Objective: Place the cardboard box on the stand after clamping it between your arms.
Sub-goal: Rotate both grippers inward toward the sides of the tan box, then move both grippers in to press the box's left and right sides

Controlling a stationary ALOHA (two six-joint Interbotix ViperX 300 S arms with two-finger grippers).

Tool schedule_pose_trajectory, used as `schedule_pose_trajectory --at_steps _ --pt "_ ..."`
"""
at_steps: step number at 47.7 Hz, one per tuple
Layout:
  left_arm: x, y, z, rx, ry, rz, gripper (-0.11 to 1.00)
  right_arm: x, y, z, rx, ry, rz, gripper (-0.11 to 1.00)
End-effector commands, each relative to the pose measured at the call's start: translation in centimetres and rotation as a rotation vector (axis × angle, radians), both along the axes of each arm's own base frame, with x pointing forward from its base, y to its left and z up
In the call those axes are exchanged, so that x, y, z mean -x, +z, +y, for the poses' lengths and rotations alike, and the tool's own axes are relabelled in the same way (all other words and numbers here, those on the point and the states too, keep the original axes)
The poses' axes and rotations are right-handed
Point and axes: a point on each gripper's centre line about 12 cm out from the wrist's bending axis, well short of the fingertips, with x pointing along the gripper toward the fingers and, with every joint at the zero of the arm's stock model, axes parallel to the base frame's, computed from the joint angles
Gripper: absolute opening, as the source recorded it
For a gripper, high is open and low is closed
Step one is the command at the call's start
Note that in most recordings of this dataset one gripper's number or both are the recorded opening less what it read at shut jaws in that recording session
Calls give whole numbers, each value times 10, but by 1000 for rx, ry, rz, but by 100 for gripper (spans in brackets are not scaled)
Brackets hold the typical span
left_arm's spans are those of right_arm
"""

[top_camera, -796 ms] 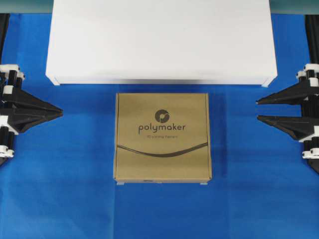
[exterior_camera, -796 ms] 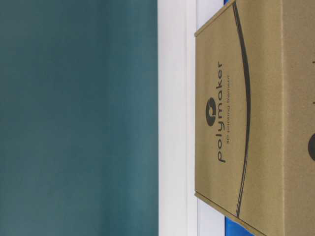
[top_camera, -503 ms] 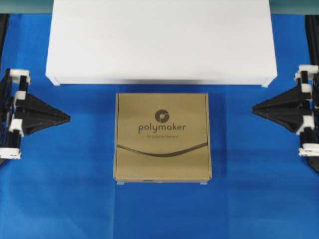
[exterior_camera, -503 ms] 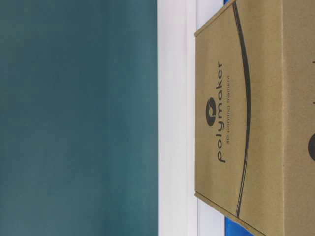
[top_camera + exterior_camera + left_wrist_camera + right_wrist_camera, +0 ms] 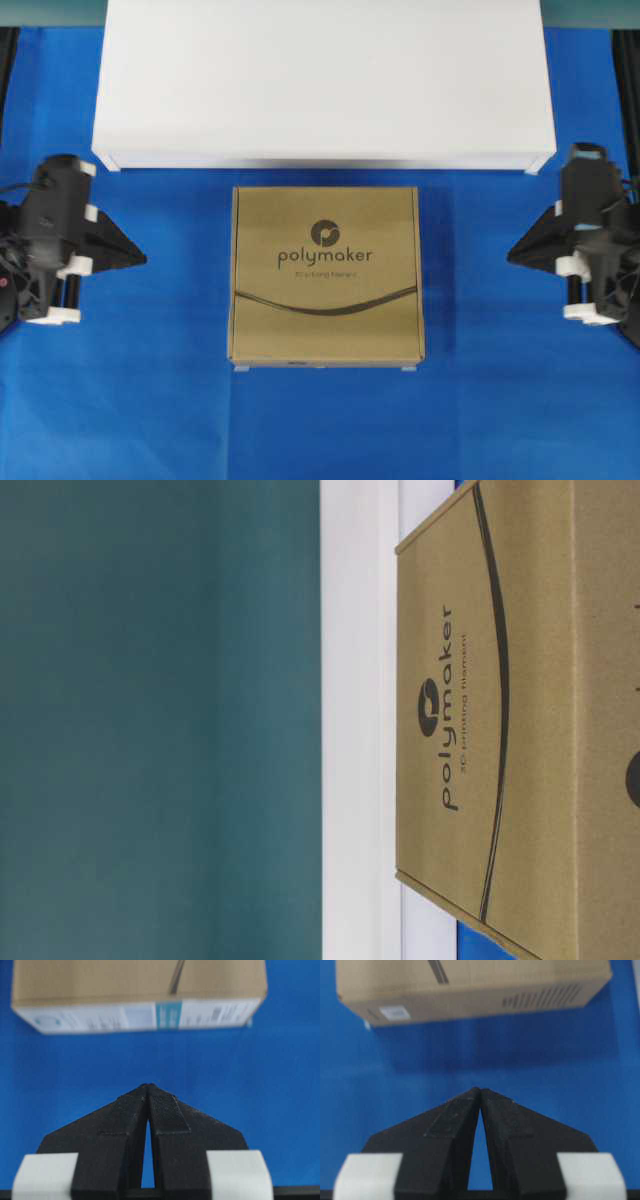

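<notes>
The cardboard box (image 5: 326,276) sits flat on the blue cloth (image 5: 150,400), just in front of the white stand (image 5: 322,80) and not touching it. It looks stiff and probably light, though its weight is hard to judge, so pressing on its two opposite side walls should hold it. The left gripper (image 5: 147,1087) and right gripper (image 5: 479,1091) both have their tips pinched together, empty, each well clear of the box on either side and pointing at it.
</notes>
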Motion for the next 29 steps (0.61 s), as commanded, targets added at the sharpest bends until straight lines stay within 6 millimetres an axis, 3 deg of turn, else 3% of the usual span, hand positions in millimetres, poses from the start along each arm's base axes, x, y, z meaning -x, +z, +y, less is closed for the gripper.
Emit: schedule_pose_trajectory --at_steps 1,10,15,18,23,26,29 --pt "-7 2 1 -8 1 31 0 -9 3 -1 3 -3 20 1" --pt "-15 -22 2 -15 -3 186 0 -16 -14 -5 9 0 154 16" --pt "-21 -28 2 -16 -4 183 2 -22 -25 -5 16 12 196 41" --pt "-26 -31 4 -14 2 169 16 -26 -31 -5 13 10 208 60" --pt "-32 -40 6 -9 12 161 48 -32 -40 -6 16 14 217 88" --pt "-35 -47 6 -11 10 166 67 -35 -46 -6 16 13 220 97" --pt "-39 -55 9 -9 18 162 81 -40 -53 -6 16 13 216 99"
